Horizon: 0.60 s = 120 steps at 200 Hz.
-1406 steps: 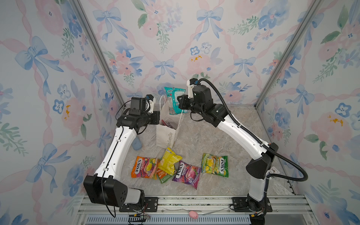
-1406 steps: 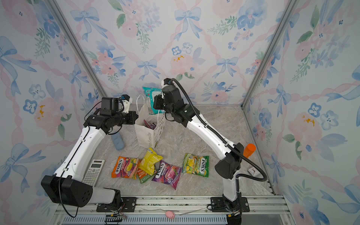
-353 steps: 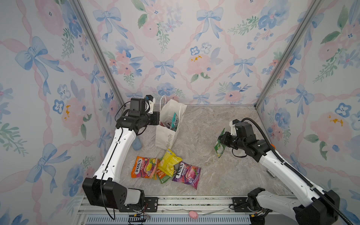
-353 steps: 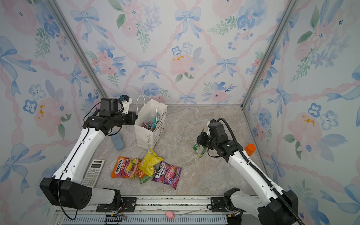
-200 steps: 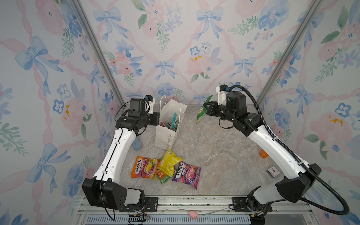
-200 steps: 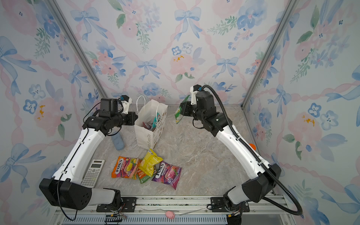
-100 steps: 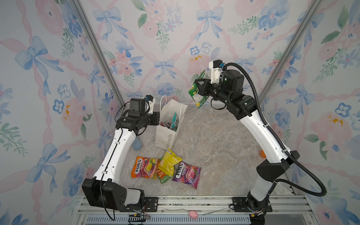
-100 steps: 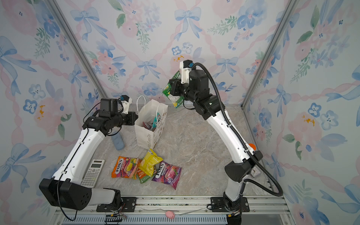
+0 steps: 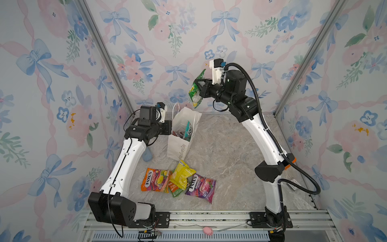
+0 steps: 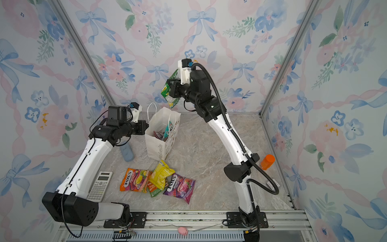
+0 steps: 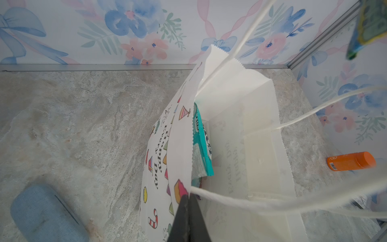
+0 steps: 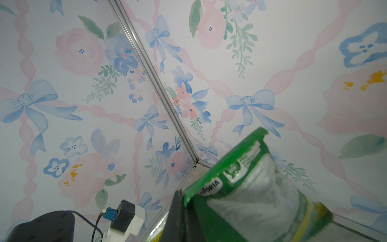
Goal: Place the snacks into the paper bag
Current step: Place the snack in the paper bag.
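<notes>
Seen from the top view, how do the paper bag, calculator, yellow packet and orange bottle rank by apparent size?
1. paper bag
2. calculator and yellow packet, too alike to rank
3. orange bottle, smallest

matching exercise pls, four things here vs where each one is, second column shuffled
1 green plastic snack packet
2 teal plastic snack packet
3 crinkled yellow plastic packet
4 orange plastic bottle

a inside white paper gift bag
b gripped by right gripper, in the air
c on the table by the right wall
d lying on other packets

Pairs: 1-b, 2-a, 3-d, 4-c
</notes>
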Available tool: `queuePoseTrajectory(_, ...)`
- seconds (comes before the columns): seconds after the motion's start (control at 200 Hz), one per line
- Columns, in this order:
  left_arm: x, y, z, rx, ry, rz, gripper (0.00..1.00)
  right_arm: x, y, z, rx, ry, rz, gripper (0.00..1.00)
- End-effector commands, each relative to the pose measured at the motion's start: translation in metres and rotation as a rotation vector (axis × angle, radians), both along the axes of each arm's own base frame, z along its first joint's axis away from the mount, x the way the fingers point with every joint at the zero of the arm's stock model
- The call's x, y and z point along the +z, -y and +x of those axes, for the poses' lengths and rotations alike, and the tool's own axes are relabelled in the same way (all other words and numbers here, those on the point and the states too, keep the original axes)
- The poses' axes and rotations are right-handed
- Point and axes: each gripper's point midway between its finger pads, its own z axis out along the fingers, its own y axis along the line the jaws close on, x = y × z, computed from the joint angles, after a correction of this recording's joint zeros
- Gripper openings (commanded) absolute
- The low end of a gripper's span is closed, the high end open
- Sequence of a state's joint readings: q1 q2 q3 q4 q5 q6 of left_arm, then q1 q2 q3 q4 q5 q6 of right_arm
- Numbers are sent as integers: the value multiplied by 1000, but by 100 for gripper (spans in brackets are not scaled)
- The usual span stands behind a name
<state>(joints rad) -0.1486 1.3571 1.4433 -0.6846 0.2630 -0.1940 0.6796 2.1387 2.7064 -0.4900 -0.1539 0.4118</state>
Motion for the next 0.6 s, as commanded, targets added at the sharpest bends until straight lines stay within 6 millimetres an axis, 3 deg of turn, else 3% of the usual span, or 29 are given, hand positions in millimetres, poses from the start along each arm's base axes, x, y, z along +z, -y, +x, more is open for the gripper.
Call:
queuePoseTrajectory(0.0,20,5,-4,-30,73,-13,0,17,-19,-17,86,42,57,0)
queuePoseTrajectory(0.265,21,4,-4,-31,77,-11,0,-10,-43,-32,173,-34,17,0)
queuePoseTrajectory(0.595,20,3,-5,-29,76,-9,0,-34,-42,-42,186,-103,-27,0)
